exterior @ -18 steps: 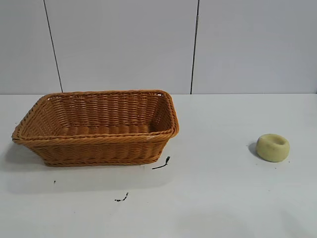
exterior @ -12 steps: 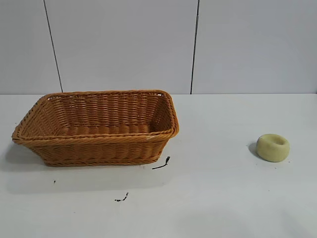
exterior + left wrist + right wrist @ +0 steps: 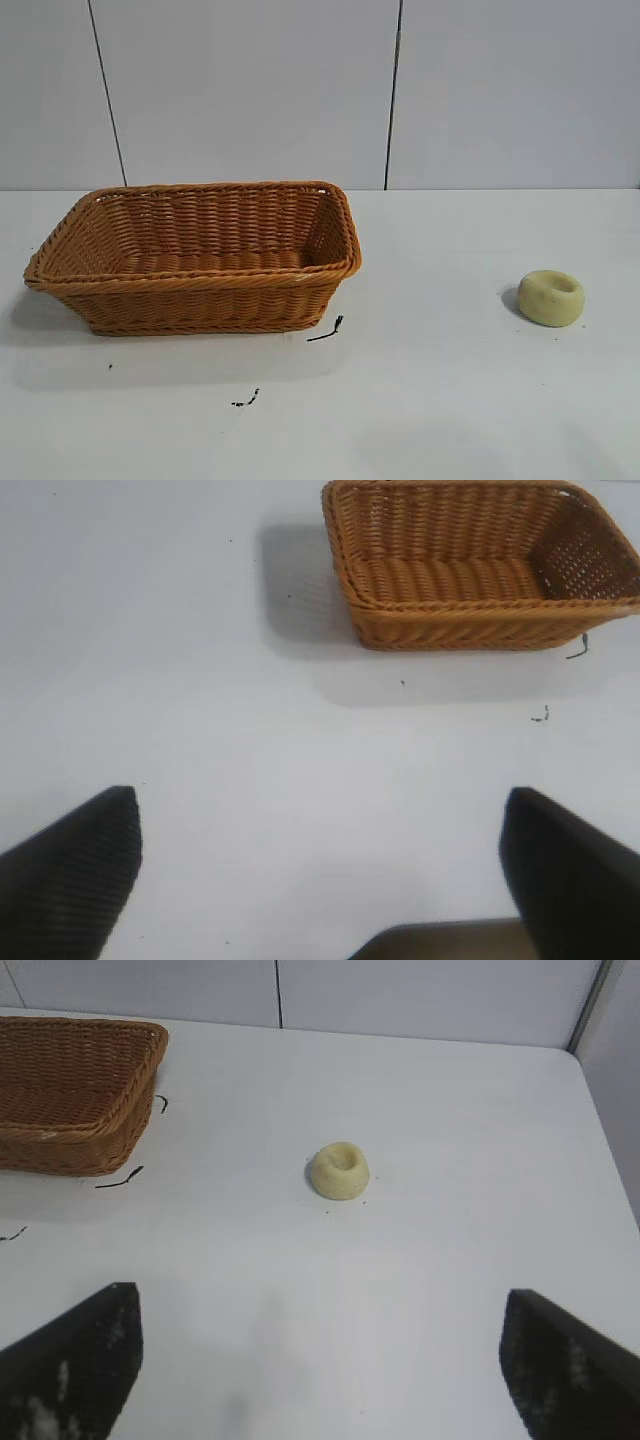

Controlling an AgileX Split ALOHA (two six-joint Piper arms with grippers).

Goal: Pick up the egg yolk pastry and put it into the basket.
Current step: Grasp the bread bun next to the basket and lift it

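Note:
The egg yolk pastry point(image 3: 551, 297), a small pale yellow-green puck with a dimple on top, lies on the white table at the right; it also shows in the right wrist view point(image 3: 339, 1170). The orange-brown wicker basket point(image 3: 60, 250) stands at the left and is empty; it shows in the left wrist view point(image 3: 340, 540) and the right wrist view point(image 3: 140, 1080). My right gripper point(image 3: 320, 1305) is open and empty, well short of the pastry. My left gripper point(image 3: 320, 805) is open and empty, away from the basket. Neither arm shows in the exterior view.
Small black scraps lie on the table in front of the basket point(image 3: 327, 331) point(image 3: 246, 400). A grey panelled wall point(image 3: 400, 90) stands behind the table. The table's right edge point(image 3: 600, 1130) runs past the pastry.

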